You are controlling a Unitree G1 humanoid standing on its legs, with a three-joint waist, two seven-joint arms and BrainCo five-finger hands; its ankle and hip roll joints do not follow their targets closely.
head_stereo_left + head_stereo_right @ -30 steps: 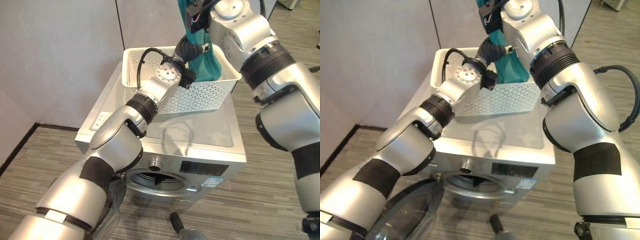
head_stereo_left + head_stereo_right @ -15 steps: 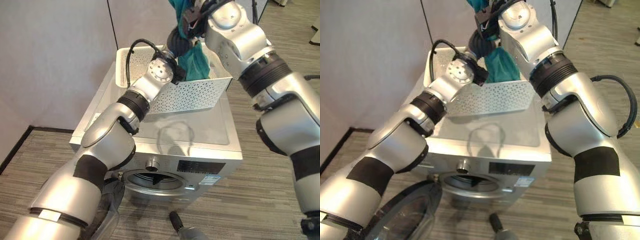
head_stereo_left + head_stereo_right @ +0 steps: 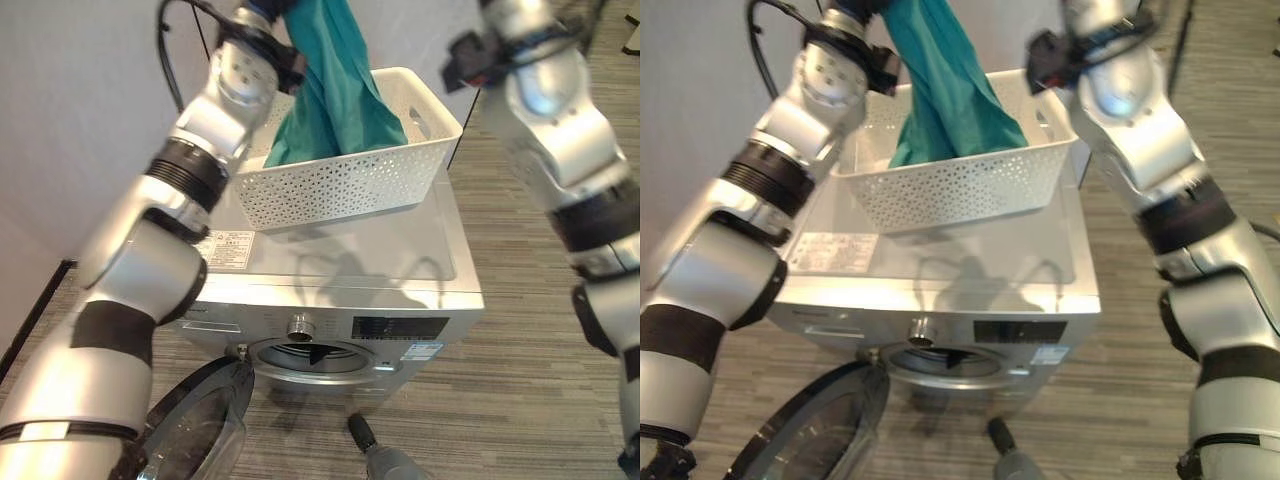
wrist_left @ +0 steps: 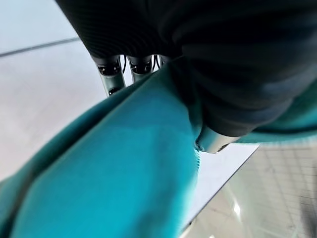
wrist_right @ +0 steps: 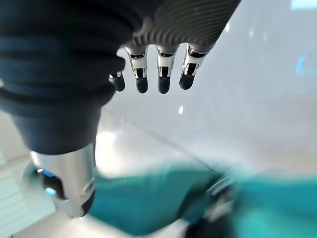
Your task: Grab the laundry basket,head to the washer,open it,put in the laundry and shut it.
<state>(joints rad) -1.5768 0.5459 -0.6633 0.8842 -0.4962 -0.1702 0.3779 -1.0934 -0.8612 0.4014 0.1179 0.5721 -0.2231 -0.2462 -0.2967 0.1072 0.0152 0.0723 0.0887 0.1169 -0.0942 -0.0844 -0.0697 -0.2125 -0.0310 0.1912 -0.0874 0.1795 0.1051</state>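
Door of the washer nearest, swung open at the low left, with the drum dark and bare behind it: opening judged done. Just above the drum, knob and dark panel, pale sticker under the panel; print on both too small to read. On the near left of the lid, white label with lines of text, equally unreadable; no brand to be made out anywhere. Farther back on the lid, white basket, set down and resting there, so fetching and carrying judged done too. Rising out of the basket, teal cloth, lower end spread inside the basket, upper end drawn up high. At the top of the cloth, left hand, fingers and thumb curled round the cloth and clamping it, as seen from the left wrist. Right hand, seen from its own wrist, empty, fingers hanging loose and uncurled, the teal cloth beyond them and apart. Stage judged as midway through loading: cloth lifted but not yet clear of the basket, nothing visible in the drum. Left to do: bring the cloth down and forward to the drum, push it in, check the basket for more (whatever lies behind the cloth hidden), then swing the door up and shut it.
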